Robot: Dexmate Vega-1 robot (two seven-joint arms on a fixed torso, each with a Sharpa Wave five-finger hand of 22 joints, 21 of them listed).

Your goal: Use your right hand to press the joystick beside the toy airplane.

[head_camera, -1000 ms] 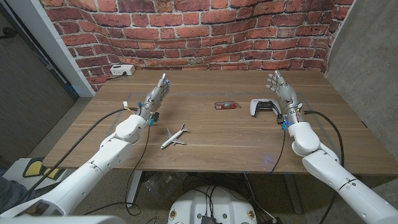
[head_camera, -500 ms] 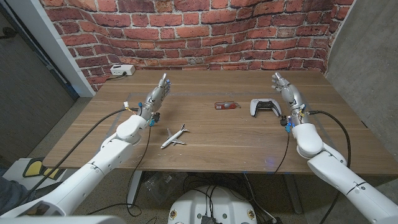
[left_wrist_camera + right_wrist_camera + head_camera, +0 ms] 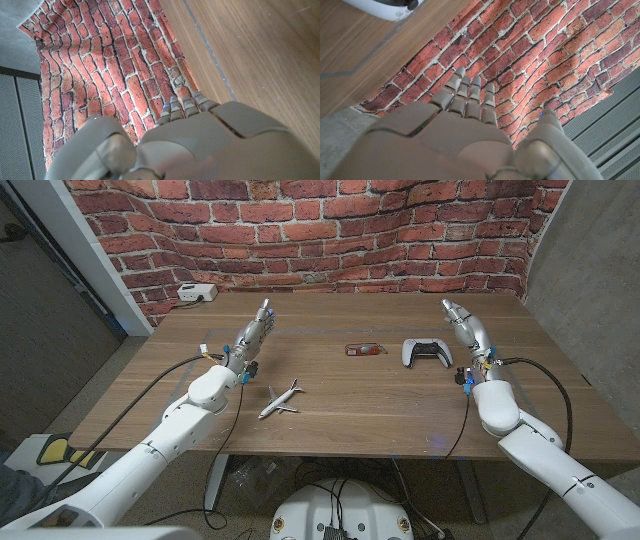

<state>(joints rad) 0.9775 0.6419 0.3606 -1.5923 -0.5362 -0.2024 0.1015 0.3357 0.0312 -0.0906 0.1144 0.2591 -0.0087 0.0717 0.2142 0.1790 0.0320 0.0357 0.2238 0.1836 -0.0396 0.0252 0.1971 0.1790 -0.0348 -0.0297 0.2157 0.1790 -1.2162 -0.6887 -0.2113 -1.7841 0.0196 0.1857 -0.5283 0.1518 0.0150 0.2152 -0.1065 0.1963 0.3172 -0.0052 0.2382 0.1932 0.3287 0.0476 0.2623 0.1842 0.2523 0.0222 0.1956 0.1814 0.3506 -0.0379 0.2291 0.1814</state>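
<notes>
Right robot hand [image 3: 467, 328] is drifting outward, fingers apart, grasping nothing. The white game controller [image 3: 427, 352] sits just inboard of it, so no joystick press yet.

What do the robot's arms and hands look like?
Both arms are smooth, rounded white shells. The left hand and right hand are grey with jointed fingers, some with small blue spots near the tips. A black cable runs along each arm, with small blue and yellow bits at the wrists.

right hand [image 3: 466, 326] farther right now
</notes>
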